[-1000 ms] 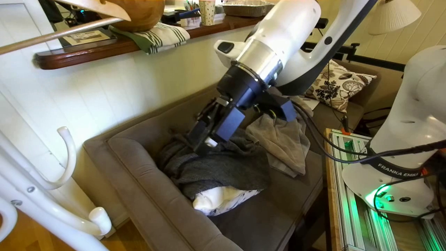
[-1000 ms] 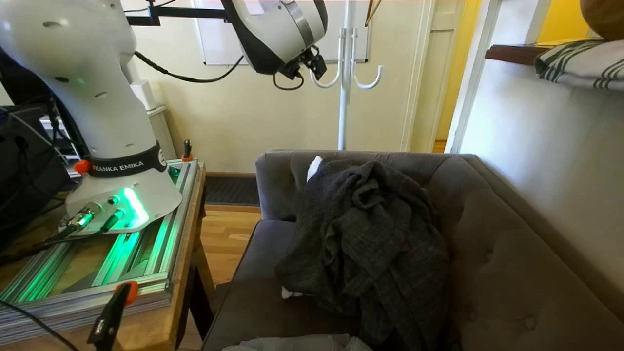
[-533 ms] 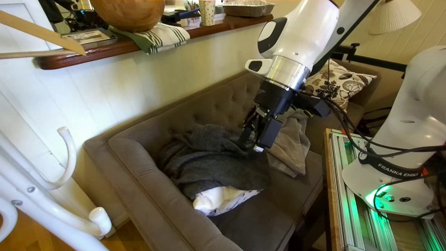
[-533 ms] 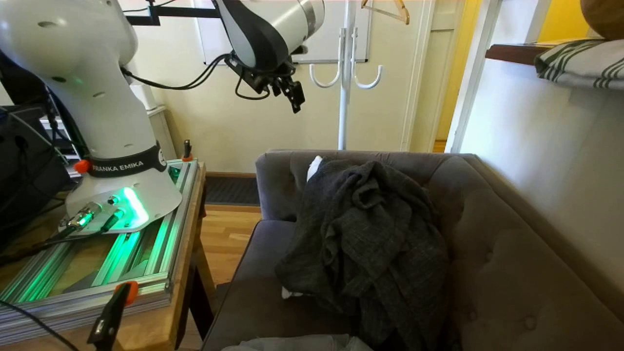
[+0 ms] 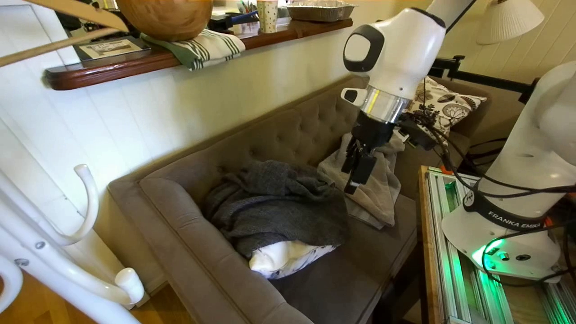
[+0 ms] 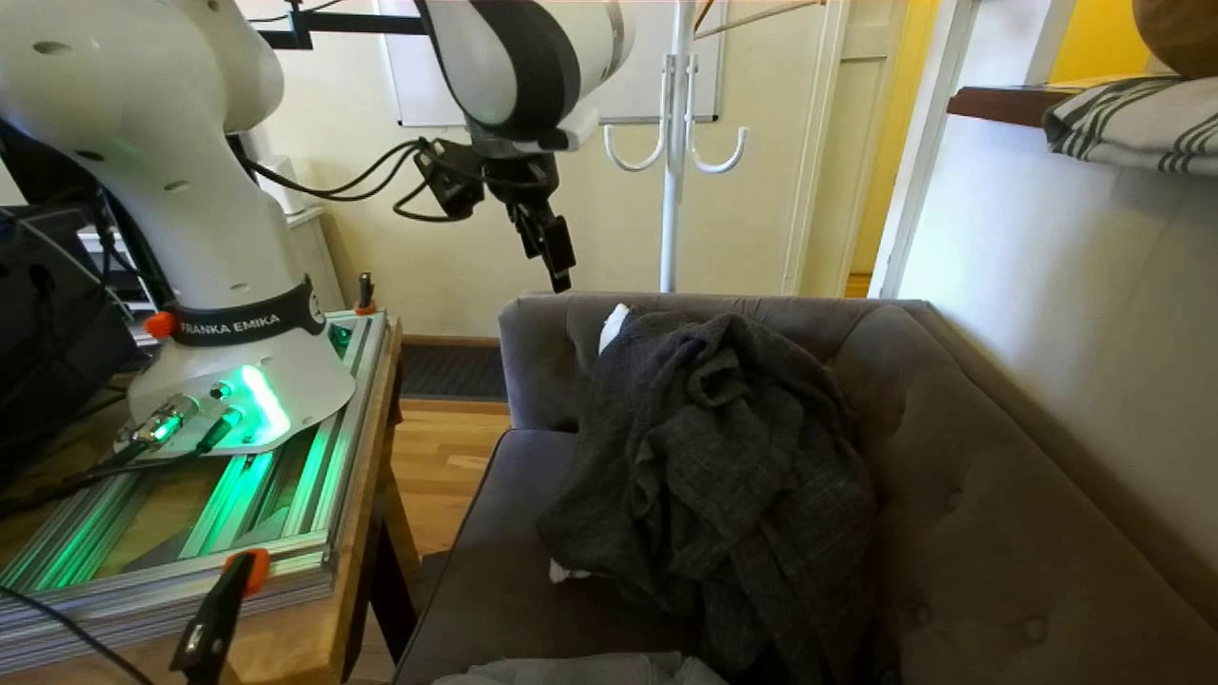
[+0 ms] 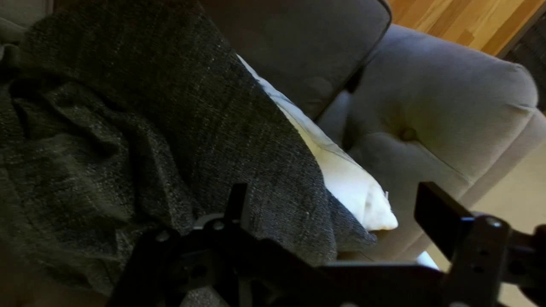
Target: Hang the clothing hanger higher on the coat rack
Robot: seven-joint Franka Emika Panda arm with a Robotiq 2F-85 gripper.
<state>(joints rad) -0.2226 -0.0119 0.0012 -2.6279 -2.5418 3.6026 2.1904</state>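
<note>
1. Clothing hanger (image 5: 96, 16) sits high by the coat rack (image 6: 672, 190), its top out of my sight; if loosely seated, a bump could drop it.
2. Jaws wide, holding nothing; dipping lower might snag the dark blanket (image 5: 279, 207).
3. Close pass: looped cables (image 5: 445, 156) might catch the coat rack.

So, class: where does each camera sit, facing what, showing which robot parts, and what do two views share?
Wrist view: mounted by the gripper, looking down past it at dark cloth; the gripper shows.
In an exterior view: apparently over the sofa, facing the coat rack; base, arm and gripper show.
In an exterior view: by the coat rack, facing back toward the floral cushion; same parts show.
Both exterior views share clothing hanger, coat rack, sofa, dark cloth.
</note>
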